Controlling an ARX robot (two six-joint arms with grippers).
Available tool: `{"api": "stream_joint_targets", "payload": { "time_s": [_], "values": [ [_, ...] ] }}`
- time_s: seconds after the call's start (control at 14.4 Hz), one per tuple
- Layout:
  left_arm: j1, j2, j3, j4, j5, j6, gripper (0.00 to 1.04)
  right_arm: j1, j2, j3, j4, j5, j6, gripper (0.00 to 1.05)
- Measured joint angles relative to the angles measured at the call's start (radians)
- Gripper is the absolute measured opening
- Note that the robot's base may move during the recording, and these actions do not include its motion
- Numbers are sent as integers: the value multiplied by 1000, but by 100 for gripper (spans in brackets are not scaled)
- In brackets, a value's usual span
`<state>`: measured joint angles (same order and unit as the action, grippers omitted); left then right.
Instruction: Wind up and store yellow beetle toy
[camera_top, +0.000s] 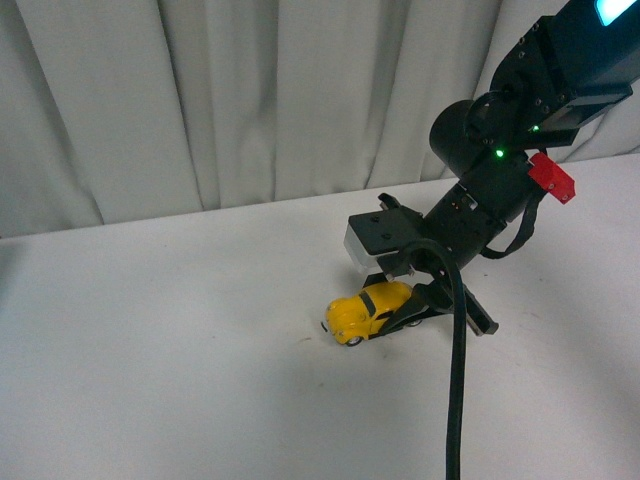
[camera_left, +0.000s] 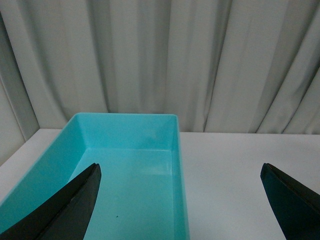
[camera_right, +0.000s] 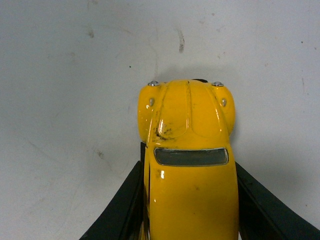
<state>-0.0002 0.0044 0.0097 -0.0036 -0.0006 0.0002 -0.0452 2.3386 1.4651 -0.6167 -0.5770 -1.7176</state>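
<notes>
The yellow beetle toy (camera_top: 368, 311) sits on the white table, right of the middle in the front view, its nose pointing left. My right gripper (camera_top: 405, 308) is shut on its rear half, one black finger on each side. In the right wrist view the toy (camera_right: 190, 150) fills the lower middle, with the fingers (camera_right: 122, 210) pressed against both flanks and its wheels on or just above the table. My left gripper (camera_left: 182, 200) is open and empty, above the rim of a turquoise bin (camera_left: 179, 150). The left arm does not show in the front view.
The turquoise bin is rectangular and empty, standing on the white table (camera_left: 240, 170) against a grey curtain (camera_left: 165, 60). The same curtain (camera_top: 250, 100) hangs behind the table (camera_top: 150, 350) in the front view. The right arm's black cable (camera_top: 457, 380) hangs down in front.
</notes>
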Motion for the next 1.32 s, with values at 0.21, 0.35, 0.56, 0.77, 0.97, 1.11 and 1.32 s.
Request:
{"api": "stream_joint_targets", "payload": {
  "time_s": [0.21,0.35,0.56,0.77,0.97,1.11,1.32],
  "values": [
    [0,0,0,0,0,0,98,-35,-19,-39,29,8,-1,42],
    [0,0,0,0,0,0,98,-66,-33,-65,45,8,-4,42],
    [0,0,0,0,0,0,98,-102,-48,-102,64,2,-3,42],
    [0,0,0,0,0,0,98,-161,-63,-146,82,-12,-3,42],
    [0,0,0,0,0,0,98,-198,-71,-174,97,-26,-1,42],
    [0,0,0,0,0,0,98,-225,-77,-195,104,-33,-1,42],
    [0,0,0,0,0,0,98,-261,-84,-214,104,-47,0,42]
  ]
}}
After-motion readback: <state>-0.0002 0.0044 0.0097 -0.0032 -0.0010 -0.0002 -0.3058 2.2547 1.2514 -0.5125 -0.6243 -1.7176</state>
